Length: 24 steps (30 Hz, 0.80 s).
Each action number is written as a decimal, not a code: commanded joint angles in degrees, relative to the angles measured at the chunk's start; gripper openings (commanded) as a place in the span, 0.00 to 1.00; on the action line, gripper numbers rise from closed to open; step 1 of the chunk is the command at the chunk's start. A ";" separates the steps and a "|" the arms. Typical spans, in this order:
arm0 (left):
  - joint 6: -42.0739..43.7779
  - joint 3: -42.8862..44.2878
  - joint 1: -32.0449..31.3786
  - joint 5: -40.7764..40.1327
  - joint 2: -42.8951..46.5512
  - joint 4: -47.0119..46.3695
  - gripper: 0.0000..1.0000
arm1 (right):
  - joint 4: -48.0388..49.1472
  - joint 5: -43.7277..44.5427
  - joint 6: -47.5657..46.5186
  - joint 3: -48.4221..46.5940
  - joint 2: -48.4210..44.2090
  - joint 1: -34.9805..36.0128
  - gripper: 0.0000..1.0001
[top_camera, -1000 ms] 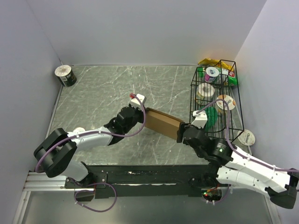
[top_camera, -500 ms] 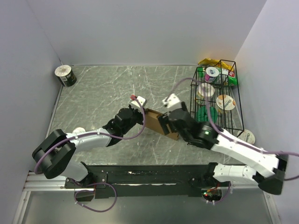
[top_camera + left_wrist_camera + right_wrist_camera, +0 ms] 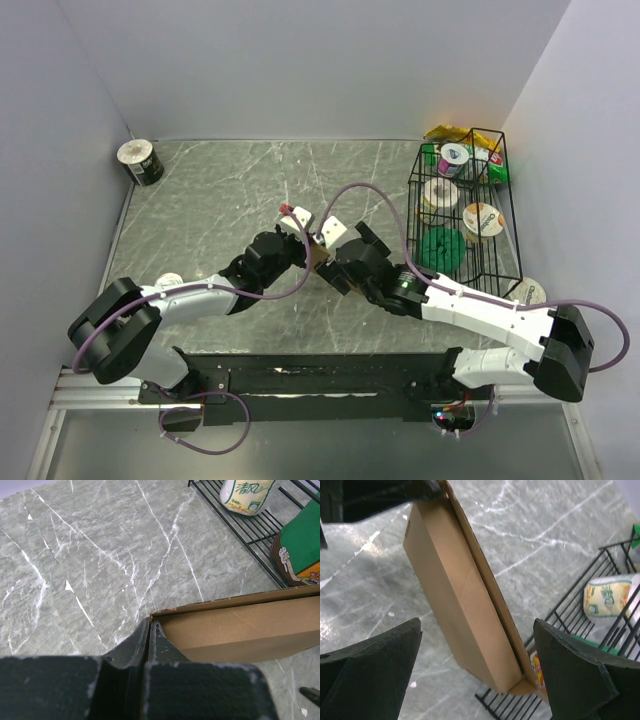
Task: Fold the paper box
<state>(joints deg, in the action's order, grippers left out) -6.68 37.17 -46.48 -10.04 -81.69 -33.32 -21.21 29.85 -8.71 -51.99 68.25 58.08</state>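
Left fingers (image 3: 134, 647) pinch paper box (image 3: 240, 630) corner; right fingers (image 3: 370, 660) wide apart astride it; wire basket (image 3: 413, 210) beside.

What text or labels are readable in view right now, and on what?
"清风", on the white pack in the black wire basket.
"240" beneath it, same pack; the rest too small.
The paper box: no print.
The tub lids in the basket, top view: too small to read.

The paper box (image 3: 240, 630) runs off the left wrist view's right edge; from above, the right gripper (image 3: 476, 630) hides nearly all of it
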 commanded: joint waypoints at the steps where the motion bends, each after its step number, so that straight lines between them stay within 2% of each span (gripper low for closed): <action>1: 0.52 -2.80 -0.02 2.40 -1.72 12.14 0.01 | 4.69 0.47 -3.07 1.18 2.58 -0.25 0.99; 7: 0.44 -2.89 -0.02 2.40 -1.63 12.05 0.01 | 5.83 5.74 -1.23 3.38 5.57 -0.08 0.92; 12: 0.26 -2.98 -0.02 2.57 -1.45 11.96 0.01 | 7.06 12.15 1.06 4.79 7.25 1.06 0.81; 16: -0.09 -2.89 -0.02 3.01 -1.54 12.05 0.01 | 7.50 16.73 2.47 5.32 9.09 2.30 0.67; 19: -0.35 -2.80 -0.02 3.45 -1.37 12.05 0.01 | 6.71 19.80 4.22 5.32 10.58 3.26 0.61; 24: -1.23 -2.36 -0.02 3.80 -0.66 12.75 0.04 | 3.73 23.06 7.83 4.88 12.61 5.11 0.57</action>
<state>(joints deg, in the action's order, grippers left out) -6.83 37.08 -46.24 -9.19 -81.49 -33.17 -12.93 49.80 -6.63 -48.40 78.17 62.43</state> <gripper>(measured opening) 0.038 0.581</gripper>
